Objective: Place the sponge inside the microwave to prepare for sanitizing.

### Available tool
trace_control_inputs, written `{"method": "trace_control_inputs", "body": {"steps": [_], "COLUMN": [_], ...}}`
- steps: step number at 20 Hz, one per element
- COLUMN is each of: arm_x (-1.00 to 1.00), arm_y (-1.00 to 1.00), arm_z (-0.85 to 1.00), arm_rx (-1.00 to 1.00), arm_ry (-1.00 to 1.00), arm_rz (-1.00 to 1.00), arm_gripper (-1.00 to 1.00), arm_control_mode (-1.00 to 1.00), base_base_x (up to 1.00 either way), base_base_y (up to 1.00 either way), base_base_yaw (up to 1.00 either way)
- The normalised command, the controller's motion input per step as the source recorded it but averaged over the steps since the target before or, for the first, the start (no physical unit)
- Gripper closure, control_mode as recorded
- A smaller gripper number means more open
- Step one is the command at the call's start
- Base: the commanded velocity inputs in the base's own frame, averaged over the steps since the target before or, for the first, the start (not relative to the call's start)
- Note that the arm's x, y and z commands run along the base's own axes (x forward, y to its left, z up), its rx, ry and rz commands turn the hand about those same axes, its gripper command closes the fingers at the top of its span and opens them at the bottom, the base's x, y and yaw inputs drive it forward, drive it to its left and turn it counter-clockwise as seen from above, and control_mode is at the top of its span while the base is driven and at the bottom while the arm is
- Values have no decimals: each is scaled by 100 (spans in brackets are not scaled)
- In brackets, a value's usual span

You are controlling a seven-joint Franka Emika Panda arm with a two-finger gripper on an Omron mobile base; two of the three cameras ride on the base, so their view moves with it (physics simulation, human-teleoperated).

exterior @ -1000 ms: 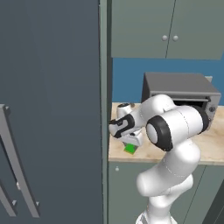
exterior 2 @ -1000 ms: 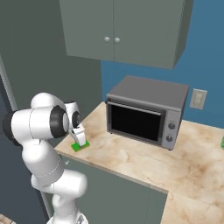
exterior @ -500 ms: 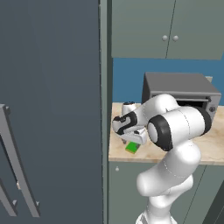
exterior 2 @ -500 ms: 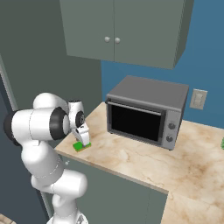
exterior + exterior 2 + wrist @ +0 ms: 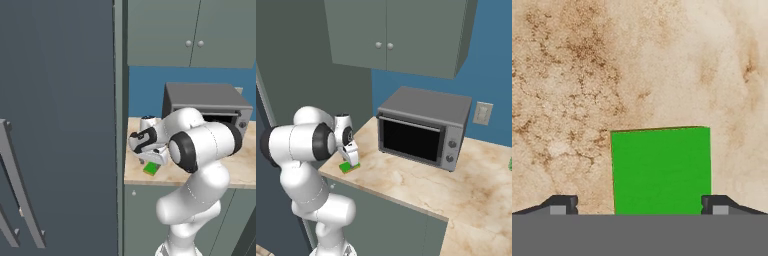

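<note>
The sponge (image 5: 151, 169) is a small flat bright-green block lying on the beige marble counter (image 5: 242, 167) near its left front corner. In the right base view the sponge (image 5: 347, 166) sits just below the hand. My gripper (image 5: 153, 160) hangs close over it, pointing down. In the hand view the sponge (image 5: 661, 170) lies flat between and ahead of the two dark fingertips (image 5: 562, 203), and the gripper (image 5: 639, 204) is open, with only the left tip clear of the sponge's sides. The microwave is in view.
A freestanding grey microwave with a dark glass door stands on the counter (image 5: 406, 185) to the right of the sponge. A tall dark panel (image 5: 60, 125) rises at the counter's left end. Grey-green wall cabinets (image 5: 391, 35) hang above.
The jaws have gone from nearly shut to wide open. The hand has risen slightly above the sponge, which stays on the counter.
</note>
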Motion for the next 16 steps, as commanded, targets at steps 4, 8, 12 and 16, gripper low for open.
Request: {"method": "trace_control_inputs", "body": {"steps": [4,8,12,16], "arm_x": [-18,-27,-1,0], "arm_y": [-13,-7,0,1], "arm_z": [0,0,0,-3], "arm_rx": [0,0,0,0], "arm_ry": [0,0,1,0], "arm_rz": [0,0,0,0], "arm_gripper": [-100,-100,-100,-100], "arm_control_mode": [-100,-100,-100,-100], "base_base_x": [0,0,0,0], "base_base_y": [0,0,0,0], "base_base_yaw": [0,0,0,0]}}
